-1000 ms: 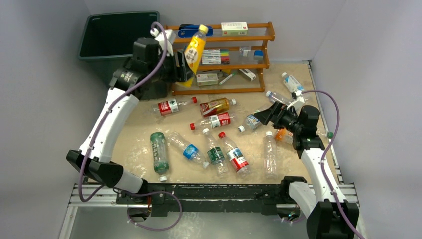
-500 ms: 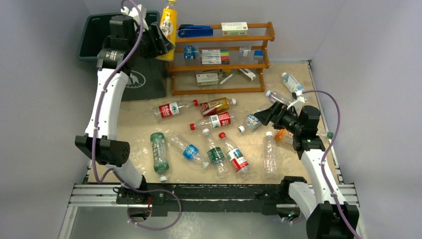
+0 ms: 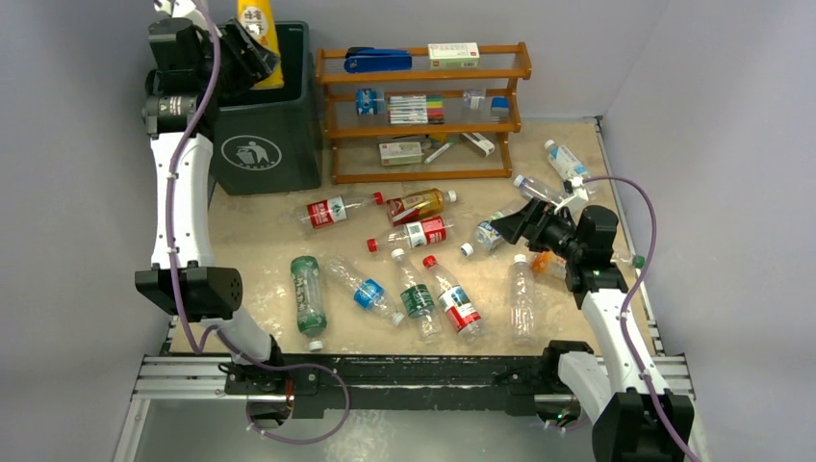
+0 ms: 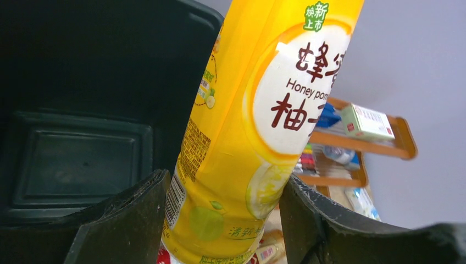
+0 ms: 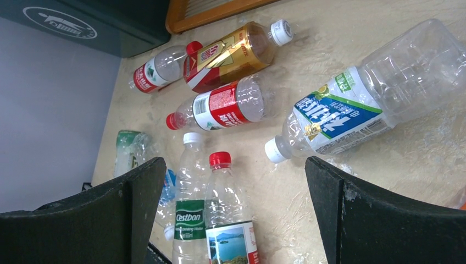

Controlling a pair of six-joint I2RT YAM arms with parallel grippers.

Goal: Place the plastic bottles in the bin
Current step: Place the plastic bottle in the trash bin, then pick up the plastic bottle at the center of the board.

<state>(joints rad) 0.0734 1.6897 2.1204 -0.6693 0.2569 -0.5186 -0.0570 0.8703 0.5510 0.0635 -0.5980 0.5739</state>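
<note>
Grey wall [image 3: 87, 192] behind; yellow bottle [image 3: 260, 34] near-upright in left pincer [image 4: 222, 220] over bin [image 3: 265, 154].

An orange-brown wooden rack [image 3: 481, 74] with three shelves stands at the upper centre of the top view, on a tan, mottled table surface [image 3: 269, 241]. Its top shelf carries a blue stapler-like item [image 3: 377, 60] on the left and a white box with green edges to the right. A row of coloured markers [image 3: 416, 108] fills the middle shelf. A small flat box [image 3: 400, 152] lies on the bottom shelf. Plain grey walls [image 3: 712, 144] close in both sides
</note>
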